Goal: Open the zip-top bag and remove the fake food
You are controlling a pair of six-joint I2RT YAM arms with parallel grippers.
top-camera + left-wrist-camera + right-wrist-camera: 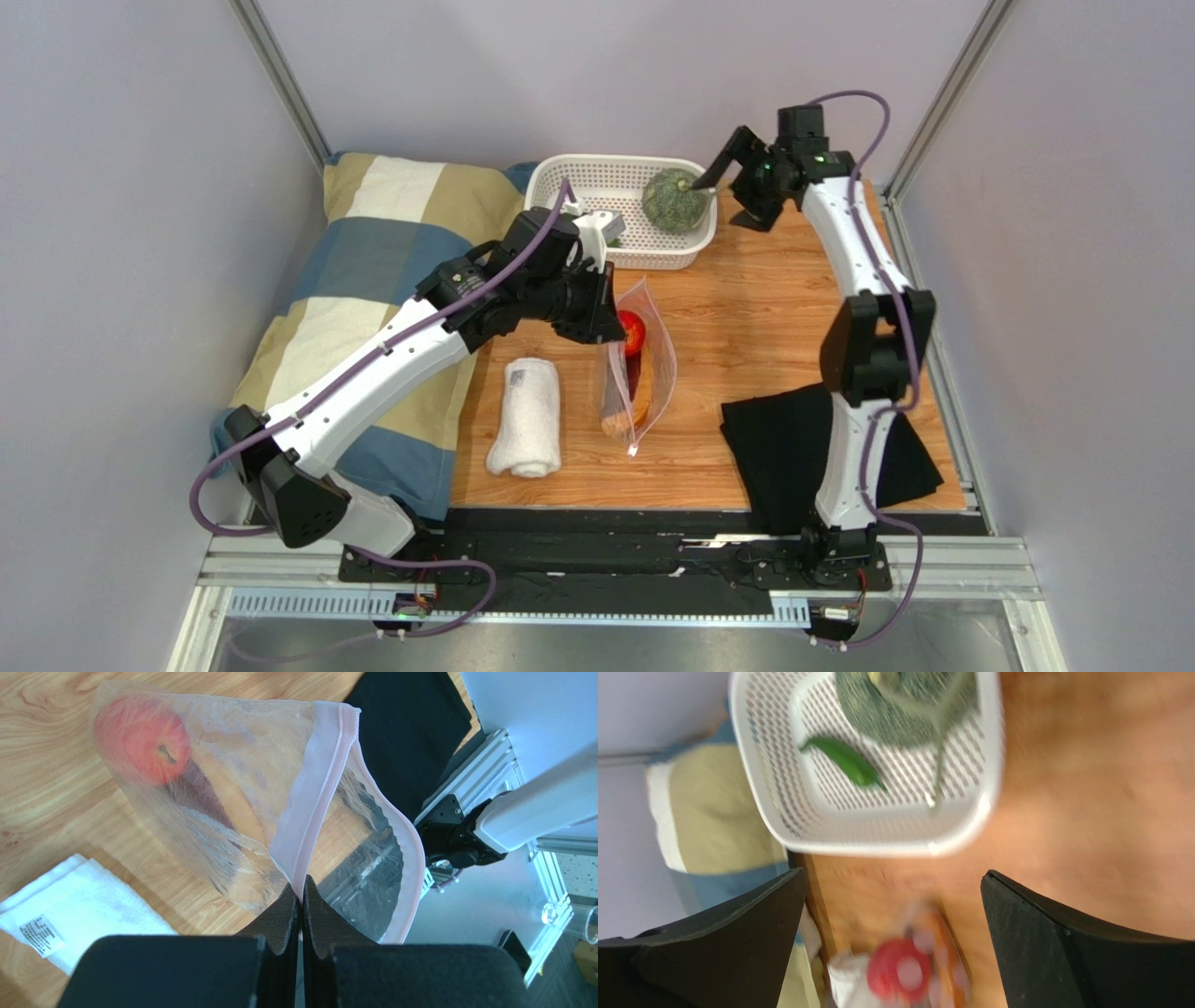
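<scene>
The clear zip-top bag (638, 367) is held up over the wooden table with its mouth open. It shows closer in the left wrist view (246, 791). My left gripper (302, 894) is shut on the bag's pinkish zip strip (316, 805) at the mouth. A red tomato (140, 738) and a dark purple-and-orange piece (203, 798) are inside the bag. My right gripper (732, 174) is open and empty, above the right edge of the white basket (864, 836). The bumpy green vegetable (675, 199) and the slim green pepper (843, 761) lie in the basket.
A rolled white towel (526, 416) lies left of the bag. A black cloth (821, 445) lies at the front right of the table. A plaid cushion (351, 301) sits along the table's left edge.
</scene>
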